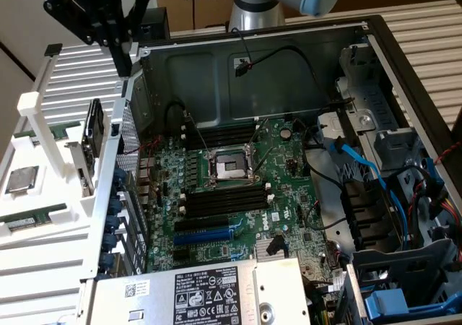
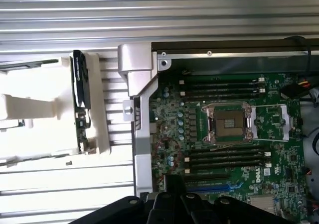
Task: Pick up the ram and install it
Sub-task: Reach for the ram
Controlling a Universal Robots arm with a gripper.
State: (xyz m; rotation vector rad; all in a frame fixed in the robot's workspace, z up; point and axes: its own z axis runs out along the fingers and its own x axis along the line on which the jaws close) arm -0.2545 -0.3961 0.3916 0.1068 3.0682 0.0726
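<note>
Your gripper (image 1: 124, 61) hung empty with jaws closed above the case wall (image 1: 115, 166), well apart from the ram (image 1: 32, 219) lying on the white rack (image 1: 29, 102), so a straight descent there risked striking metal.

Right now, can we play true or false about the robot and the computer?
1. The case is open, so you can see the motherboard. True.
2. The ram is plugged into the motherboard. False: it lies on the white rack outside the case, at the exterior view's left.
3. The gripper is touching the ram. False: it hangs high over the case's edge, well apart from the ram.
4. A blue cable runs inside the case. True.
</note>
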